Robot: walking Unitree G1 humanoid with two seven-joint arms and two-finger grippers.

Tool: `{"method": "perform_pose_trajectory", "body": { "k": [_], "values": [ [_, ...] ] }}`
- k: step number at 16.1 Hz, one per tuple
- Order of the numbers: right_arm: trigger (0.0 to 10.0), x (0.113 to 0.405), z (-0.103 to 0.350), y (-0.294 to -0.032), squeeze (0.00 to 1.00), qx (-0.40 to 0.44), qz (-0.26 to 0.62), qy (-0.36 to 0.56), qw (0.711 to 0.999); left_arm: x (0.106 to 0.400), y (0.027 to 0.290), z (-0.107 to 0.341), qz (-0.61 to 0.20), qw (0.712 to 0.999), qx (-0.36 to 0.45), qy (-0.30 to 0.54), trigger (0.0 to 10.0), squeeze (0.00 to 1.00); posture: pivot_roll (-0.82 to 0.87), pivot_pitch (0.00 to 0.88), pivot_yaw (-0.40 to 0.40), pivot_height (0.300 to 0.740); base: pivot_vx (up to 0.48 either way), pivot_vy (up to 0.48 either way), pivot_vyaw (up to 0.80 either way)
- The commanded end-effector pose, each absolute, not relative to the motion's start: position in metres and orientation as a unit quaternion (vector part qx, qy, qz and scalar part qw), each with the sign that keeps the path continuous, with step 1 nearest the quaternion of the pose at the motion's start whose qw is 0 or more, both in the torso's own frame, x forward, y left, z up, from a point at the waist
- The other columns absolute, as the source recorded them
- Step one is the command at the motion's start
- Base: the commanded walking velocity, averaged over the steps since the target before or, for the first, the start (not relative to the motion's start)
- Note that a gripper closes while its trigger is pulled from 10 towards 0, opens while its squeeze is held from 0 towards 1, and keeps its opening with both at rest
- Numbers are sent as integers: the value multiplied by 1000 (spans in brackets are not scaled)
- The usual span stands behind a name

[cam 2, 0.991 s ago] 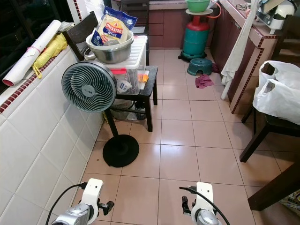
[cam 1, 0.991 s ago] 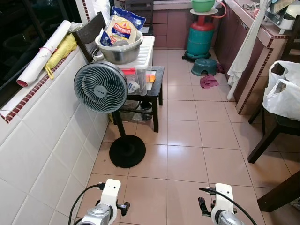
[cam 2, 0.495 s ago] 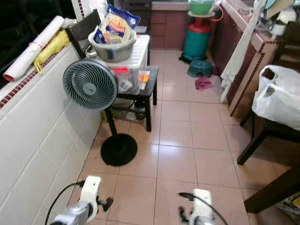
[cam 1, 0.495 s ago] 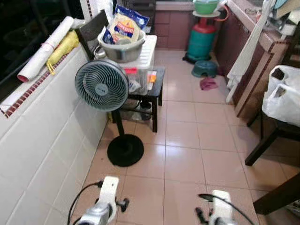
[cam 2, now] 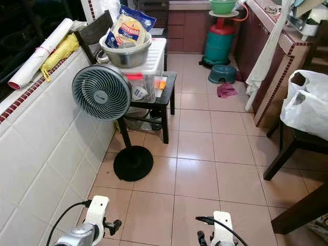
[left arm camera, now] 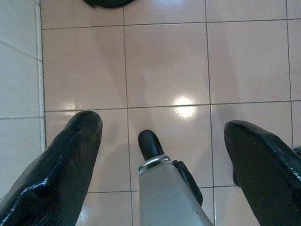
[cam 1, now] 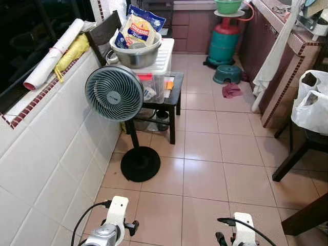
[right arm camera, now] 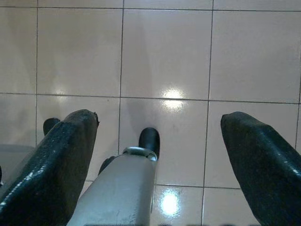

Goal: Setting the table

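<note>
Along the left side, a paper roll (cam 1: pixel 50 55) and a yellow bundle (cam 1: pixel 70 52) are lying on the tiled ledge (cam 1: pixel 31 87). Next to the ledge, a standing fan (cam 1: pixel 114 94) is facing into the room, with its round base (cam 1: pixel 140 163) resting on the floor (cam 1: pixel 205 154). Behind the fan, a dark side tabletop (cam 1: pixel 171 89) is carrying a clear storage box (cam 1: pixel 156 69), a steel bowl (cam 1: pixel 134 54) and a tortilla packet (cam 1: pixel 139 25).

The left tool (left arm camera: pixel 160 136) is hanging low over the floor tiles, fingers spread wide, holding nothing. The right tool (right arm camera: pixel 160 136) is hanging likewise, wide open and empty.

Further right, a green gas cylinder (cam 1: pixel 224 41) and a small stool (cam 1: pixel 227 74) are standing at the far end. A white bag (cam 1: pixel 312 102) is sitting on a chair (cam 1: pixel 292 154) at the right edge.

No tableware is identifiable yet. Judging by position, the steel bowl is the nearest candidate, lying ahead and leftward, nearer the left arm; the fan is obstructing a direct approach.
</note>
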State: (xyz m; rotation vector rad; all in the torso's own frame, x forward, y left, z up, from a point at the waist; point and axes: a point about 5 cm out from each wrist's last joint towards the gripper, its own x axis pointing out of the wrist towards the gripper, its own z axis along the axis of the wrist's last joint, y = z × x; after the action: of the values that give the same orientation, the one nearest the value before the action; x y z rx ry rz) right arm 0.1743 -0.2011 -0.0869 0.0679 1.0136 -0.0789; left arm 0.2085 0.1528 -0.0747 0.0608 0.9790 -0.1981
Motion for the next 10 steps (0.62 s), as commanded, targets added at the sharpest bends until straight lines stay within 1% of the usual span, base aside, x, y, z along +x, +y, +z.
{"method": "perform_pose_trajectory", "body": {
  "k": [1,4,9,10],
  "values": [
    [10000,172,-89,-193,0,33,-25,492,870,204,158,-77,-90,875,32,474,10000,0,-69,0,59,740,0,0,-769],
    [10000,173,-89,-189,0,30,-13,491,870,202,157,-78,-93,874,31,476,10000,0,-70,0,55,740,0,0,-754],
    [10000,171,-89,-197,0,18,-10,495,869,204,151,-77,-99,874,37,475,10000,0,-73,0,51,740,0,0,-750],
    [10000,169,-89,-199,0,16,-13,497,868,201,158,-78,-98,871,48,479,10000,0,-74,0,50,740,0,0,-750]
  ]
}}
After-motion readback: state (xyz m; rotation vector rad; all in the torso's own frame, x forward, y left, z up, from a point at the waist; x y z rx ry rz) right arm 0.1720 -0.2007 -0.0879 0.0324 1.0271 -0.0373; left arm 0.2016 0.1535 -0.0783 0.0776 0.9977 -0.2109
